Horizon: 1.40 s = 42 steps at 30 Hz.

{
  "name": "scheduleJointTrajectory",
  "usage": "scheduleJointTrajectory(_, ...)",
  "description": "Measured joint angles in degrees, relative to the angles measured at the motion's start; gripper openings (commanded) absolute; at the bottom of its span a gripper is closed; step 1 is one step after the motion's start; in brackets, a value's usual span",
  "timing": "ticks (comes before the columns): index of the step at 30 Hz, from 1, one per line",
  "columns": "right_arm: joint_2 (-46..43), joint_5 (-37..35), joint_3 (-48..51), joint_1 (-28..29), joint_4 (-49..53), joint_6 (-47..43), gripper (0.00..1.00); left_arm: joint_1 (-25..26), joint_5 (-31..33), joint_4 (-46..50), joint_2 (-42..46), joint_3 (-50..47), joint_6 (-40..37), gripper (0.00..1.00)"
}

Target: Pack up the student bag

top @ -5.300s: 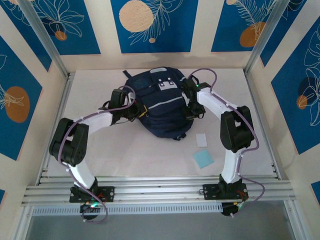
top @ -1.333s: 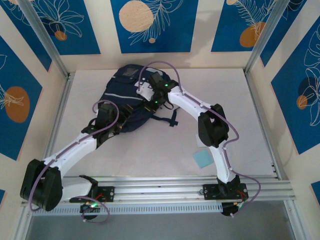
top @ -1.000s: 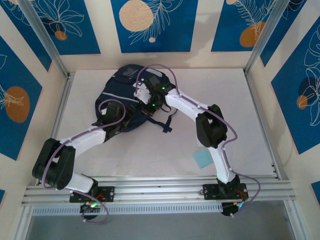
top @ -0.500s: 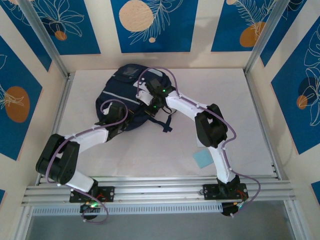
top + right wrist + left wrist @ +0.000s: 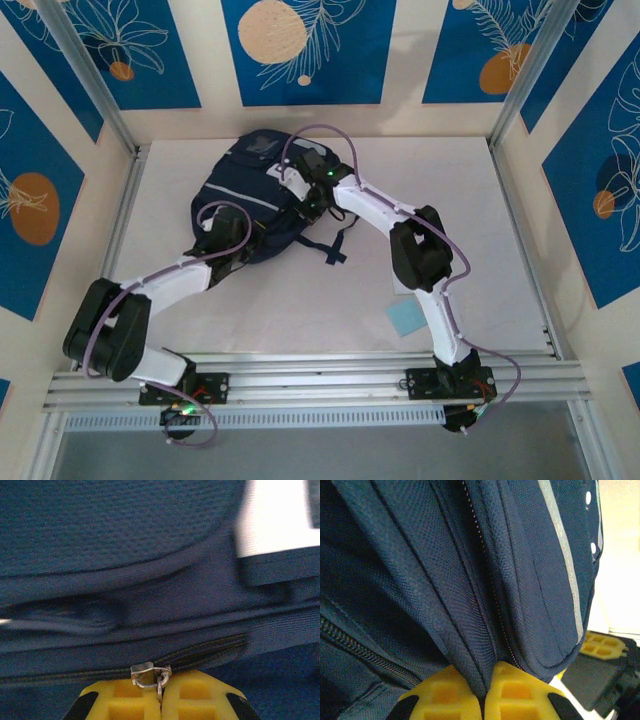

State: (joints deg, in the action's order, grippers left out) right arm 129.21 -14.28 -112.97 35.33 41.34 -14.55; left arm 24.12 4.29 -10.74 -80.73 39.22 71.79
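Note:
The student bag (image 5: 250, 195), navy blue with grey stripes, lies at the back left of the table. My left gripper (image 5: 240, 243) is at its near edge. In the left wrist view its yellow fingers (image 5: 520, 692) are shut on a fold of the bag's fabric (image 5: 470, 645), beside a zip line. My right gripper (image 5: 308, 196) reaches in from the right onto the bag's top. In the right wrist view the right gripper (image 5: 161, 685) is shut on the metal zipper pull (image 5: 150, 675) of a zip (image 5: 200, 652) running across the bag.
A light blue card (image 5: 405, 318) lies on the white table (image 5: 500, 230) near the right arm's base. A dark strap (image 5: 336, 245) trails from the bag toward the middle. Metal frame rails run along the table's left and right sides.
My left gripper closed on the bag's fabric at its near edge. The left elbow shifted a little. The right gripper stayed on the zipper pull and moved slightly toward the back.

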Motion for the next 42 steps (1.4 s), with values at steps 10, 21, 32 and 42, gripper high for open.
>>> scheduleJointTrajectory(10, 2.03, 5.35, -5.38, -2.8, 6.05, 2.23, 0.0, -0.11, -1.92, 4.26, 7.26, -1.36, -1.9, 0.0)
scheduleJointTrajectory(21, -4.17, 7.26, 4.85, -4.85, 3.76, 5.55, 0.39, 0.74, -5.22, 6.21, 3.56, -0.17, -5.46, 0.31)
scheduleJointTrajectory(32, -13.81, 14.51, 9.07, -2.75, 1.14, 15.74, 0.73, 1.77, -6.6, 14.32, 8.35, 0.94, -12.79, 0.65)
scheduleJointTrajectory(42, -10.67, 24.79, 7.13, -2.34, -8.31, 33.99, 0.81, -0.76, -1.49, 21.22, 11.96, 0.92, -24.98, 0.42)
